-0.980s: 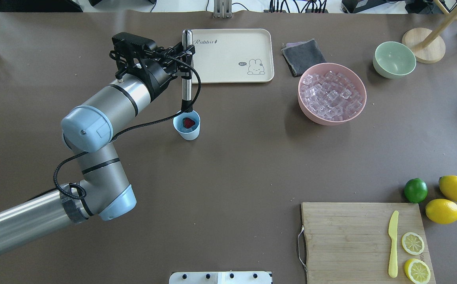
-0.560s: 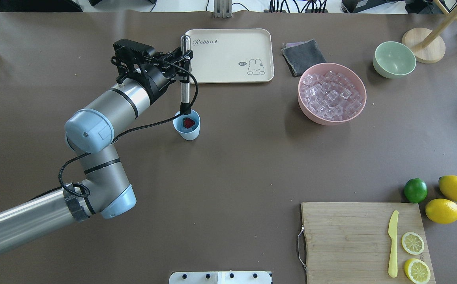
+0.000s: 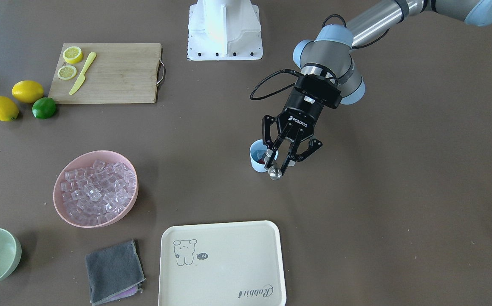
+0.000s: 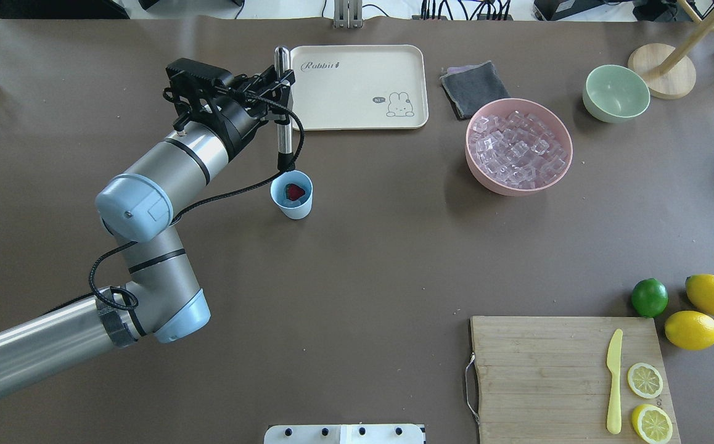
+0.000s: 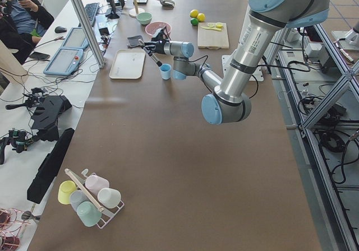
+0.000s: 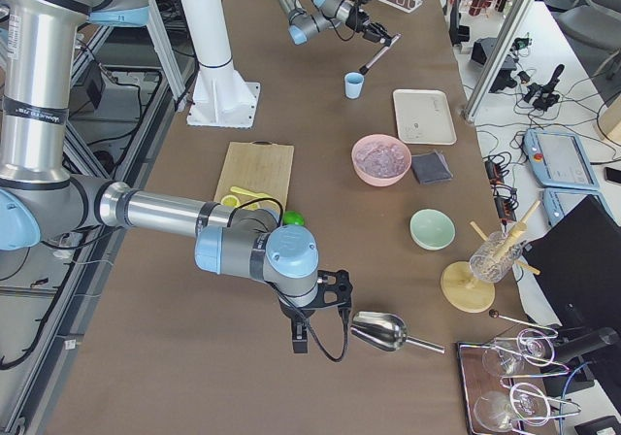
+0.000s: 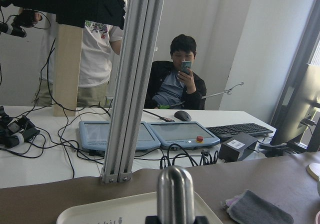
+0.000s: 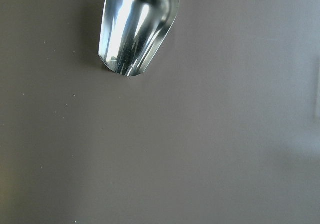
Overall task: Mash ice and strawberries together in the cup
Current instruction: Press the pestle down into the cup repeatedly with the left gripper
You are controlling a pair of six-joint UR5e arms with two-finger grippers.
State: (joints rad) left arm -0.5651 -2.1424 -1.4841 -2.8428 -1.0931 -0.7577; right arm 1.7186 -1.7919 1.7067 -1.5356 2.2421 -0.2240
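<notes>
We look down on a brown table. Left of centre stands a small light blue plastic cup (image 4: 295,211). Inside it lies one dark red strawberry lump (image 4: 295,192), with something pale beside it that we cannot identify.

The left gripper (image 4: 281,98) is clamped on a slim steel muddler rod (image 4: 283,145). The rod is held tilted, with its black tip just above the cup's far rim and clear of what is inside.

Right of centre, well apart from the cup, a round pink bowl (image 4: 517,190) is heaped with clear ice cubes (image 4: 517,148). A pale green bowl (image 4: 616,94) sits farther right.

Beyond the cup lies a cream rectangular tray (image 4: 357,86) with a rabbit drawing. A folded grey cloth (image 4: 474,88) lies between the tray and the pink bowl.

At the near right, a wooden cutting board (image 4: 536,376) carries a yellow plastic knife (image 4: 613,382) and two lemon slices (image 4: 645,380). A green lime (image 4: 649,297) and two whole lemons (image 4: 713,295) rest just beside its far right corner.

At the table's right end, the right gripper (image 6: 301,338) points down near a shiny metal scoop (image 6: 383,331) lying on the table. Its jaws are apart.
</notes>
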